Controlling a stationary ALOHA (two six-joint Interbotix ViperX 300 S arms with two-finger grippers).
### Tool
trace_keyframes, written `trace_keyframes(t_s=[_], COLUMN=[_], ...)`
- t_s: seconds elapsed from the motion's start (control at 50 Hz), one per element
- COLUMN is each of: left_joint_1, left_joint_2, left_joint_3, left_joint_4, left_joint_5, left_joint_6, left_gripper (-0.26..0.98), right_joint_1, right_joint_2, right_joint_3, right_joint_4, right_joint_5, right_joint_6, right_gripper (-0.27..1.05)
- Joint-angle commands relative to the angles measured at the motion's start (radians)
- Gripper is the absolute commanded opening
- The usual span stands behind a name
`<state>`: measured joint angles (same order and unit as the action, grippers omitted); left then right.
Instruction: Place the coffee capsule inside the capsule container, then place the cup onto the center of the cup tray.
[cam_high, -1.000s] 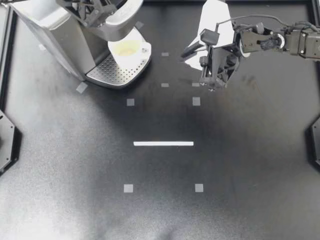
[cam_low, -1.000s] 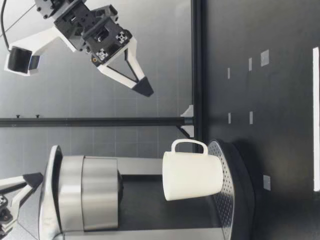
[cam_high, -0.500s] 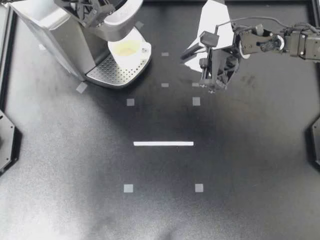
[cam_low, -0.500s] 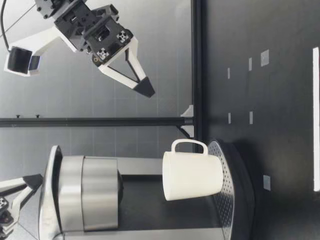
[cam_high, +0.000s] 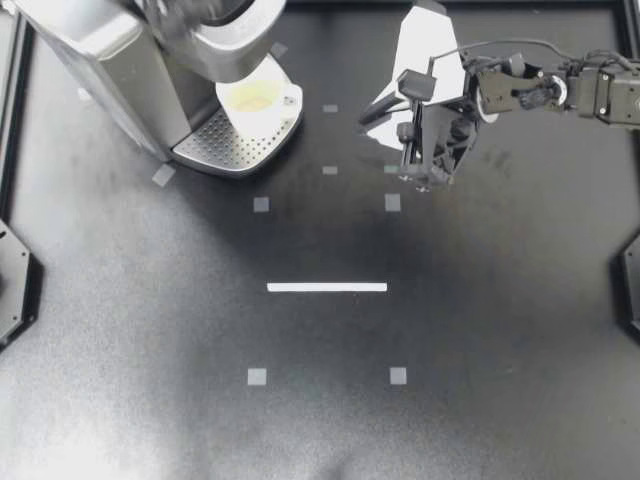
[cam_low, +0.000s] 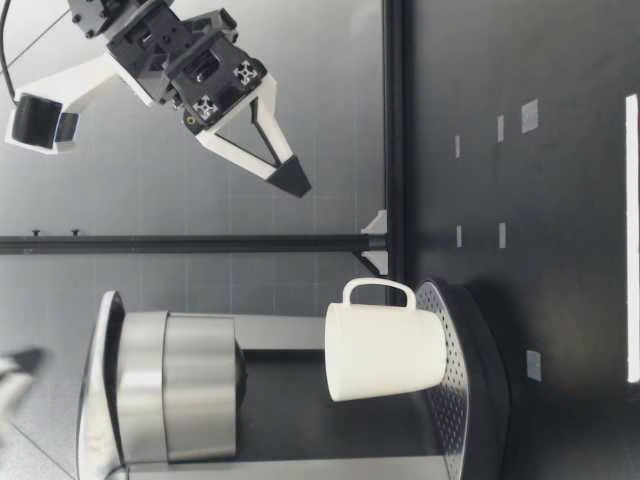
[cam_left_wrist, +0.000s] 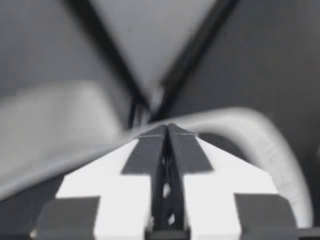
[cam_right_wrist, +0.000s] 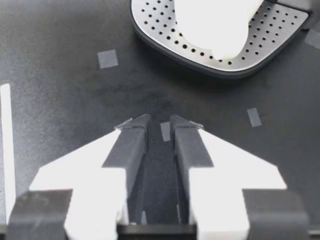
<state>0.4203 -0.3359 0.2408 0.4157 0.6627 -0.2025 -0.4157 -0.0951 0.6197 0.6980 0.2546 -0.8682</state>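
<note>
A white cup (cam_high: 255, 98) stands upright on the perforated cup tray (cam_high: 215, 140) of the silver coffee machine (cam_high: 110, 55). In the low view the cup (cam_low: 385, 350) sits under the brew head (cam_low: 180, 390). My left gripper (cam_high: 180, 18) is a blur over the machine's top; its own view shows it (cam_left_wrist: 166, 129) shut and empty. Off to the right of the machine, my right gripper (cam_high: 426, 176) hangs above the table, also seen in the low view (cam_low: 288, 178). Its fingers (cam_right_wrist: 160, 122) stand slightly apart with nothing between them, the cup (cam_right_wrist: 215, 20) and tray (cam_right_wrist: 165, 30) ahead. No capsule shows.
A white tape line (cam_high: 327, 287) and small grey tape squares (cam_high: 392, 202) mark the black table. A black frame runs along the table's far edge (cam_low: 392, 120).
My left gripper has risen from the machine's top and now blurs with motion. My right gripper has shifted only slightly. The cup has stayed put.
</note>
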Motion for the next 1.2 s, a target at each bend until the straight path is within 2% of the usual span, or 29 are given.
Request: trace_keyframes(t_s=[0.0,0.18,0.32,0.46,0.72,0.92,1.18], left_joint_1=[-0.002,-0.014,-0.048,-0.089,-0.140,-0.201,-0.225], left_joint_2=[-0.049,-0.077,-0.103,-0.143,-0.198,-0.199,-0.190], left_joint_3=[0.014,0.077,0.126,0.210,0.348,0.413,0.480], left_joint_4=[-0.005,-0.014,-0.015,-0.015,-0.029,-0.034,-0.058], left_joint_5=[-0.087,-0.192,-0.296,-0.449,-0.683,-0.790,-0.940], left_joint_6=[-0.002,0.000,-0.002,0.000,-0.011,-0.014,-0.014], left_gripper=[0.08,0.08,0.08,0.08,0.08,0.08,0.08], right_joint_1=[0.005,0.005,0.009,0.041,0.146,0.227,0.345], right_joint_2=[-0.031,-0.038,-0.063,-0.109,-0.207,-0.270,-0.353], right_joint_3=[-0.011,-0.014,-0.011,0.011,0.077,0.104,0.172], right_joint_4=[0.003,0.005,0.006,0.006,0.014,0.014,0.012], right_joint_5=[-0.009,-0.015,-0.035,-0.089,-0.258,-0.344,-0.545], right_joint_6=[0.003,0.006,0.006,0.006,0.060,0.147,0.230], right_gripper=[0.30,0.30,0.30,0.30,0.30,0.30,0.28])
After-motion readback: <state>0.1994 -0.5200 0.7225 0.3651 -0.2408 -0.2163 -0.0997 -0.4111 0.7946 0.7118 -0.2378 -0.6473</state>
